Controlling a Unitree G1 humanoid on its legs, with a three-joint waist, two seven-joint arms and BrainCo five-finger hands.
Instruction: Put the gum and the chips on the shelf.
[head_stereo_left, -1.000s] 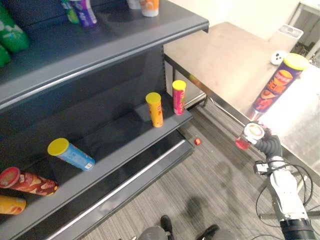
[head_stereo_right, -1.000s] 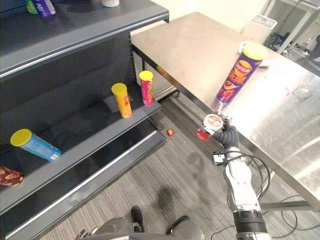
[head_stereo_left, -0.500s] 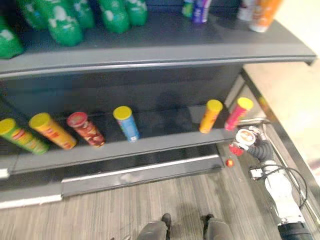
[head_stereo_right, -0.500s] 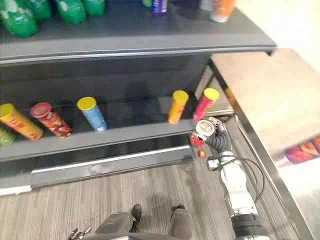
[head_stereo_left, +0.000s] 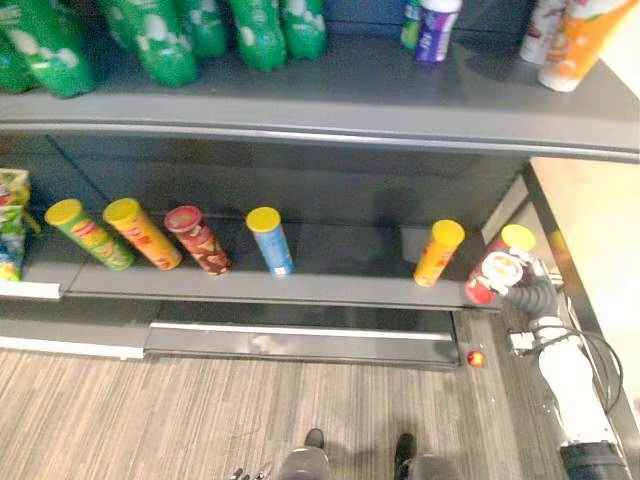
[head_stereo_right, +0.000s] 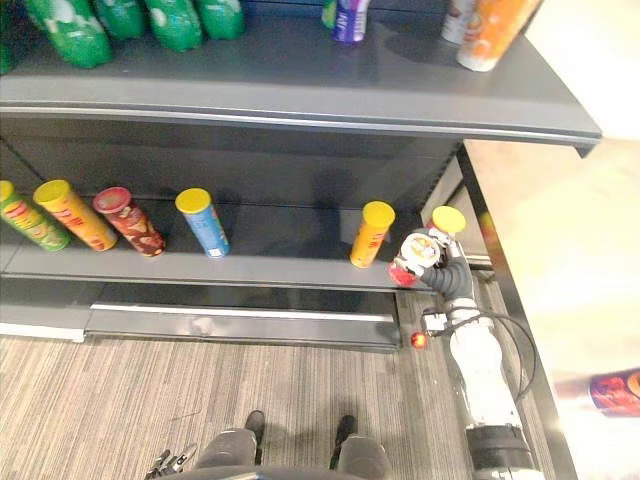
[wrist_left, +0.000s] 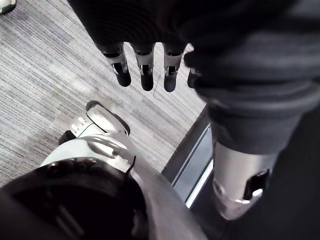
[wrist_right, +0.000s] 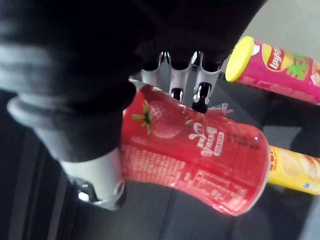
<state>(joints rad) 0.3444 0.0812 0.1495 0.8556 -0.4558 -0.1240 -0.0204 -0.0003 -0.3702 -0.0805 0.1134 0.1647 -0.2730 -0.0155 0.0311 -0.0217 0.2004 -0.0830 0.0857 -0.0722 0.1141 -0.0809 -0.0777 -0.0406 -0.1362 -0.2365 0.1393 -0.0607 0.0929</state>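
My right hand (head_stereo_left: 530, 295) is shut on the gum, a red tub with a strawberry print (wrist_right: 200, 155). It holds the tub (head_stereo_left: 497, 272) at the right end of the dark lower shelf (head_stereo_left: 300, 290), in front of a pink chips can with a yellow lid (head_stereo_left: 517, 238) and beside an orange can (head_stereo_left: 438, 253). A purple chips can (head_stereo_right: 612, 390) shows on the steel table at the far right. My left hand (wrist_left: 145, 75) hangs low over the floor with straight fingers, holding nothing.
Several more chips cans stand tilted along the lower shelf, among them a blue one (head_stereo_left: 270, 240) and a red one (head_stereo_left: 197, 240). Green bottles (head_stereo_left: 160, 40) line the upper shelf. A small red object (head_stereo_left: 475, 356) lies on the floor below the shelf.
The camera has swung left from the table to face the shelf. My right hand has carried the gum across to the lower shelf's right end.
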